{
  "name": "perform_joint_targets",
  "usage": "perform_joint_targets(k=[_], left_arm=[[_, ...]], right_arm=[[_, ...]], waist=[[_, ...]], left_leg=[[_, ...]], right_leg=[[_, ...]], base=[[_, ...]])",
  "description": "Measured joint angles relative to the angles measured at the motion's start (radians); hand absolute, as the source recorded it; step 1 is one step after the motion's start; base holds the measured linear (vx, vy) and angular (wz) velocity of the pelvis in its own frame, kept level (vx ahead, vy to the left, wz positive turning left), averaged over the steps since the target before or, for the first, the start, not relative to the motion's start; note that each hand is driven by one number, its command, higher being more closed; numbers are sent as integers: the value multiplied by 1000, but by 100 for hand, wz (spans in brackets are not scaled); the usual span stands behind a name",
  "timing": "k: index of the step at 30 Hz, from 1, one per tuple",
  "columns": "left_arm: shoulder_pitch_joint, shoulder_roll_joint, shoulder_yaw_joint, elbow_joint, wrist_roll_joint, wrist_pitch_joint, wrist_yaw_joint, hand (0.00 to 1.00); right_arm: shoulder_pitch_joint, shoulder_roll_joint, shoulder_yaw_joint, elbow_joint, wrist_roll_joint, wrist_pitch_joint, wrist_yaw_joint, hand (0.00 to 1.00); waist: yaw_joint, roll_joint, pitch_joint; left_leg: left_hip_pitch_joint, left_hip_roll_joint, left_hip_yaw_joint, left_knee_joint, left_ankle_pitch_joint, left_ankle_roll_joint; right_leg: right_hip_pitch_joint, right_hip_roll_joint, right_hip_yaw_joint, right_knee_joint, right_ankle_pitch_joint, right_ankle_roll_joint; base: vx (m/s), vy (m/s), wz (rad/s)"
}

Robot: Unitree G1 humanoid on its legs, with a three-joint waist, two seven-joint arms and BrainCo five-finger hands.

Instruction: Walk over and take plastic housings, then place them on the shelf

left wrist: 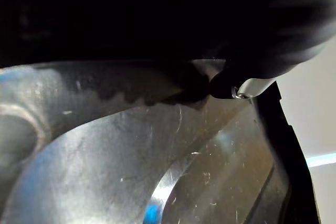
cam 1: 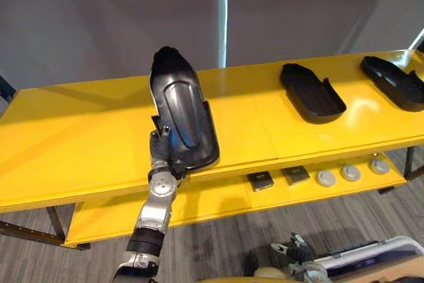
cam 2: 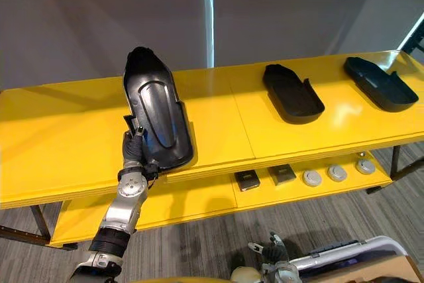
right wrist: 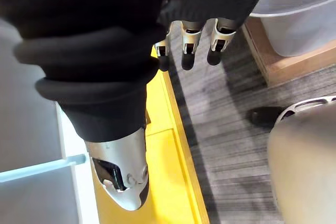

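Observation:
A long glossy black plastic housing (cam 1: 182, 107) stands tilted over the yellow shelf top (cam 1: 79, 144), its near end at the front edge and its far end raised. My left hand (cam 1: 161, 150) grips that near end from below, fingers curled on it; in the left wrist view the housing's shiny face (left wrist: 157, 171) lies just past a fingertip (left wrist: 237, 92). Two more black housings lie flat on the shelf top, one right of centre (cam 1: 311, 92) and one at the far right (cam 1: 394, 82). My right hand (right wrist: 189, 43) hangs with relaxed fingers beside the shelf's lower board.
The lower yellow board (cam 1: 218, 200) carries two small black square parts (cam 1: 260, 180) and three grey round discs (cam 1: 351, 173). A white bin (right wrist: 304, 14) on a wooden base sits on the grey floor at the lower right. A grey wall runs behind the shelf.

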Motion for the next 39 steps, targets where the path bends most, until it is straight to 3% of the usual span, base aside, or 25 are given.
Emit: perform_joint_targets(k=[5,6,22,33,37,39], left_arm=[[-62,19,43,81,12,23,15,100],[-68,21,46,91,12,26,15,0],[-250,55,108,261,18,56,-5,0],[-264,50,116,267,-17,59,31,0],[-242,29,86,133,-25,59,62,0],[-194,29,28,-58,17,44,63,0]], right_arm=[[21,4,2,-24,-8,1,3,0],[22,4,2,-24,-8,1,3,0],[27,4,-1,-24,-9,1,20,0],[24,4,-1,-24,-8,1,18,0],[24,4,-1,-24,-8,0,17,0],[23,0,-2,-23,-7,-1,13,0]], waist=[[-19,-15,-4],[-21,-15,-4],[-50,-15,-3],[-54,-12,-1],[-51,-8,2],[-48,0,7]], left_leg=[[3,0,14,-52,34,-9],[3,0,17,-55,37,-13],[2,1,36,-72,51,-12],[2,2,34,-71,51,-12],[1,1,32,-72,51,-11],[1,0,30,-72,52,-11]], right_leg=[[-20,8,7,-6,3,1],[-21,8,7,-6,3,1],[-38,13,13,-6,10,-5],[-36,12,11,-6,10,-5],[-36,11,9,-6,10,-5],[-35,10,8,-6,9,-5]], base=[[-90,-30,-5],[-52,-18,0],[11,5,-2],[-46,-3,1],[0,0,0],[0,0,0]])
